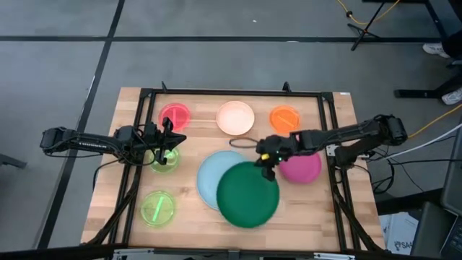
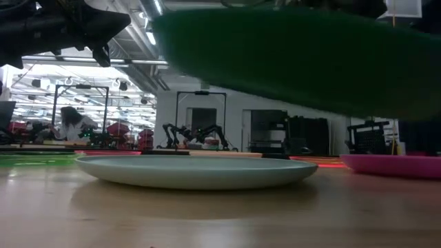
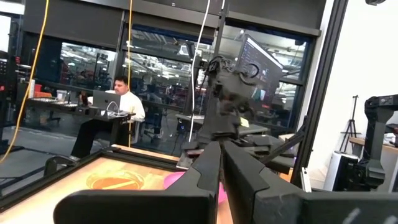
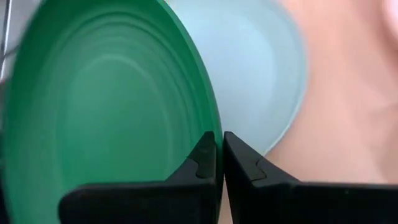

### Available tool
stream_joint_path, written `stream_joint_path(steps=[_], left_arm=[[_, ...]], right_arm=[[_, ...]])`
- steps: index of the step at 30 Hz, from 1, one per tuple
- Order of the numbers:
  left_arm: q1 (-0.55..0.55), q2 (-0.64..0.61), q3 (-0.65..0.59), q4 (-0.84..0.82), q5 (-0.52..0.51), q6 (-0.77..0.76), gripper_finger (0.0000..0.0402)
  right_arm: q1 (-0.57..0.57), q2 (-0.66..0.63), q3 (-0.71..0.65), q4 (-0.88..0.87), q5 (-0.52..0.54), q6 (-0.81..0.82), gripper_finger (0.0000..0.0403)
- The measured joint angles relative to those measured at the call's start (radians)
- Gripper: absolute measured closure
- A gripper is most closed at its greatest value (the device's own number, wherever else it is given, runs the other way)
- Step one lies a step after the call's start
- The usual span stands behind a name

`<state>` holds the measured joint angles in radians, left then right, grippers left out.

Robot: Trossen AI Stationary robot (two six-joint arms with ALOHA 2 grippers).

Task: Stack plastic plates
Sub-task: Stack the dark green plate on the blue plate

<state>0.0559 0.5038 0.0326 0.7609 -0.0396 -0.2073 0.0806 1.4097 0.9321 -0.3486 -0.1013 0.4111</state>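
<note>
The green plate [image 1: 247, 195] is pinched at its rim by the right gripper [image 1: 266, 165] and held raised, partly over the blue plate [image 1: 214, 178], which lies flat on the table [image 1: 189, 217]. Left of the blue plate, the left gripper [image 1: 167, 141] is held clenched and empty above a neon plate [image 1: 164, 159].

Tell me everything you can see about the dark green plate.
The dark green plate is large, round and shallow, of smooth plastic, with faint concentric rings inside and a raised rim. The right gripper pinches its rim with shut fingers. In the low view the plate hangs tilted in the air above the light blue plate, which lies flat on the table. From above it overlaps the blue plate's near right part. Only the fingers appear to touch it.
</note>
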Motion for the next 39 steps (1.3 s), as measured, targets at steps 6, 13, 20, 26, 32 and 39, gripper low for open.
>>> stream_joint_path(steps=[6, 13, 20, 26, 32, 39], left_arm=[[0.000, 0.000, 0.000, 0.000, 0.000, 0.000, 0.0390], [0.000, 0.000, 0.000, 0.001, -0.001, 0.000, 0.0390], [0.000, 0.000, 0.000, -0.001, -0.001, 0.000, 0.0390], [0.000, 0.000, 0.000, 0.000, -0.001, 0.000, 0.0390], [0.000, 0.000, 0.000, 0.002, -0.003, 0.004, 0.0390], [0.000, 0.000, 0.000, 0.012, -0.008, 0.005, 0.0390]], right_arm=[[-0.077, 0.020, 0.000, 0.122, 0.031, -0.001, 0.0398], [-0.118, 0.134, 0.000, 0.282, 0.035, -0.023, 0.0398], [-0.120, 0.231, 0.000, 0.319, 0.003, -0.025, 0.0398], [-0.120, 0.279, 0.000, 0.359, 0.005, -0.024, 0.0398], [-0.120, 0.299, 0.000, 0.379, 0.039, -0.027, 0.0398], [-0.120, 0.316, 0.000, 0.378, 0.047, -0.026, 0.0398]])
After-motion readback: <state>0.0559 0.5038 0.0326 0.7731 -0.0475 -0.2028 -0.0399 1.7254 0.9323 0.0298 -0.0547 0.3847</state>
